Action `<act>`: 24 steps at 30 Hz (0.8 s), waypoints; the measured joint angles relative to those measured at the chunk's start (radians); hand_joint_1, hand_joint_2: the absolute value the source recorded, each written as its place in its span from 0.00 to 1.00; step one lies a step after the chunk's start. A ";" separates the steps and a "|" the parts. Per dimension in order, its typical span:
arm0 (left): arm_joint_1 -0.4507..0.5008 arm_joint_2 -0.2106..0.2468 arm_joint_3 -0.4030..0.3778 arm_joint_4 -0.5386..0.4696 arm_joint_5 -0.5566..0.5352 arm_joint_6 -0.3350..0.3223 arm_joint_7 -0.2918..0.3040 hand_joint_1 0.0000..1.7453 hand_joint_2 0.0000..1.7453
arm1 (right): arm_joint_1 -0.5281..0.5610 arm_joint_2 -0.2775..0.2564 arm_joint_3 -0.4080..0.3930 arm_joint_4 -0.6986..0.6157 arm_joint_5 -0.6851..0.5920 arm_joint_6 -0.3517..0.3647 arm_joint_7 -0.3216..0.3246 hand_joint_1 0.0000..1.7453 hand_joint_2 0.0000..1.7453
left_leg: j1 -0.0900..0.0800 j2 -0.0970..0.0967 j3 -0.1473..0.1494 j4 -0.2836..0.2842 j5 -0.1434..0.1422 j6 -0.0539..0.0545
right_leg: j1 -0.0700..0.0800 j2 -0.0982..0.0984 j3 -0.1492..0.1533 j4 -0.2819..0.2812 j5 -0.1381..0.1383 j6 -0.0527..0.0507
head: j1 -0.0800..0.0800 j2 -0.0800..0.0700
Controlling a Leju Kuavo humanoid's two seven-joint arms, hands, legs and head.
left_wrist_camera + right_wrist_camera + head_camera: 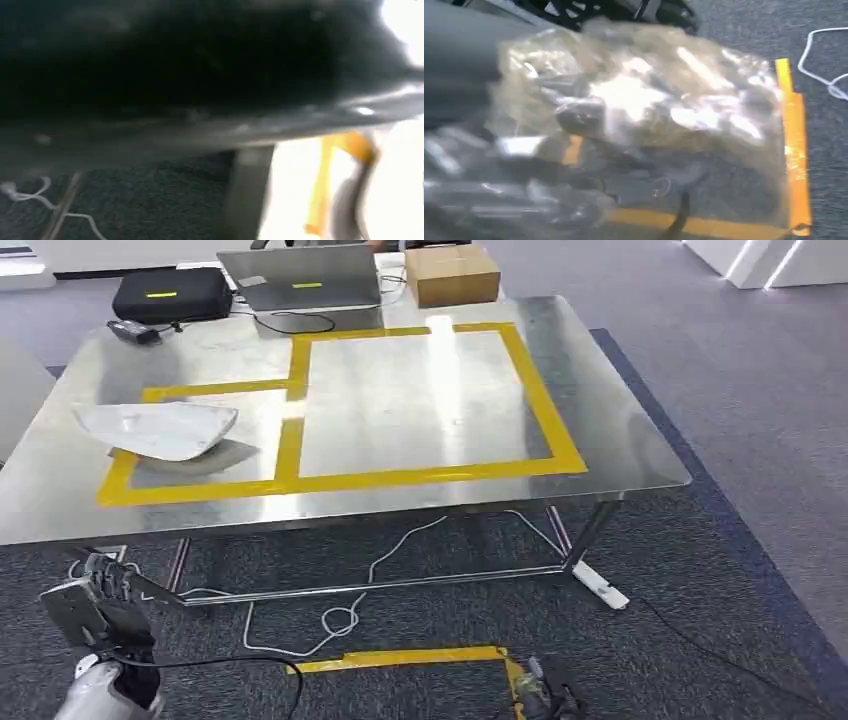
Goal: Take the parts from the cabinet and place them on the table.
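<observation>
A white moulded part (160, 429) lies on the steel table (420, 400), across the left edge of the left yellow-taped box. My left hand (100, 602) hangs low in front of the table's near left corner, fingers apart and holding nothing. My right hand (545, 698) is low at the bottom edge of the head view, over the floor tape. In the right wrist view a clear plastic bag of dark parts (639, 125) is gripped by that hand and covers its fingers. The larger taped box (430, 405) on the table is bare.
A black case (172, 293), a laptop (300, 280) and a cardboard box (452, 275) stand along the table's far edge. White cable (340, 615) loops on the carpet under the table. Yellow tape (410, 658) marks the floor. A table leg (245, 195) shows blurred in the left wrist view.
</observation>
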 joint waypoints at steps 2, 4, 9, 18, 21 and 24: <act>0.000 0.001 0.025 0.036 0.041 -0.023 -0.004 0.00 0.00 | 0.003 -0.002 -0.002 0.000 0.004 0.000 0.000 0.00 0.00 | 0.003 0.000 0.010 0.056 0.012 -0.003 | 0.001 0.000 -0.032 0.007 0.020 0.002 | 0.000 0.000; -0.005 0.001 0.049 0.062 0.078 -0.038 -0.011 0.00 0.00 | 0.003 -0.003 -0.002 0.000 0.008 0.000 0.000 0.00 0.00 | 0.005 0.000 0.087 -0.035 0.088 -0.002 | 0.000 0.000 -0.066 0.019 0.035 0.008 | 0.000 0.000; -0.027 0.005 0.115 0.138 0.132 -0.026 -0.018 0.00 0.00 | -0.001 -0.004 -0.003 -0.001 0.012 -0.004 0.005 0.00 0.00 | -0.003 -0.009 0.217 -0.254 0.074 0.022 | 0.003 0.000 -0.094 0.030 0.076 0.032 | -0.004 0.000; -0.034 0.023 0.155 0.305 0.019 0.086 -0.014 0.00 0.00 | 0.009 -0.016 -0.014 -0.001 0.010 -0.006 0.016 0.00 0.00 | -0.015 0.001 0.109 -0.256 0.165 0.065 | 0.004 0.002 -0.148 0.332 -0.108 0.045 | 0.002 0.000; -0.035 0.026 0.135 0.354 -0.071 0.121 0.007 0.00 0.00 | 0.006 -0.020 -0.020 -0.001 0.010 -0.006 0.014 0.00 0.00 | -0.020 0.001 0.082 -0.253 0.188 0.064 | 0.020 0.004 0.028 0.088 -0.036 0.007 | 0.000 0.000; -0.035 0.029 0.078 0.404 -0.200 0.174 0.090 0.00 0.00 | 0.007 -0.024 -0.026 -0.001 0.009 -0.010 0.008 0.00 0.00 | -0.018 0.004 0.068 -0.254 0.216 0.050 | 0.027 0.002 0.084 -0.011 -0.058 0.004 | 0.000 0.000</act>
